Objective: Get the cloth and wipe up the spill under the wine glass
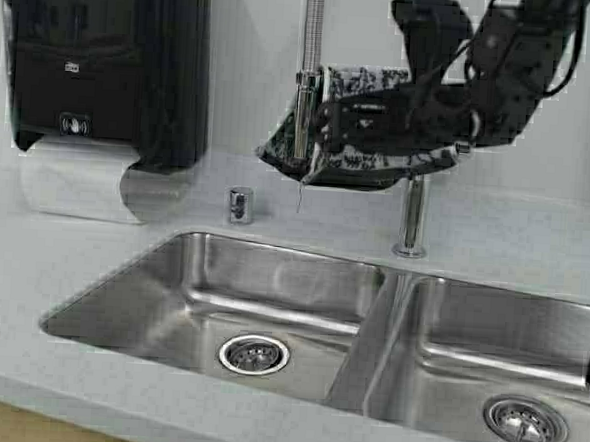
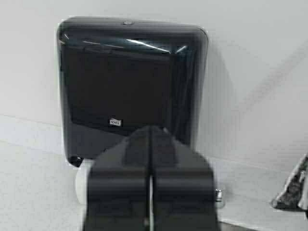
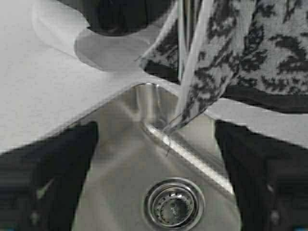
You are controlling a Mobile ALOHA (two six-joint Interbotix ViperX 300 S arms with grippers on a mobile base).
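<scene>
Spread wide, the right gripper's (image 1: 330,133) jaws reach toward the cloth (image 1: 364,163), which hangs bunched over the faucet (image 1: 309,82) behind the sink (image 1: 270,300); contact seems not made, though that is unclear. Its limp fabric shows dark leafy print on white. The left gripper (image 2: 150,202) is clenched, facing the towel dispenser (image 2: 130,86).

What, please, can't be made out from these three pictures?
- Wine glass and spill: in no view.
- Right gripper on the cloth: grip itself unclear in the high view; its fingers stand apart in the wrist view.
- Cloth's far side: behind the faucet.
- Left gripper: blurred, cut off.
</scene>
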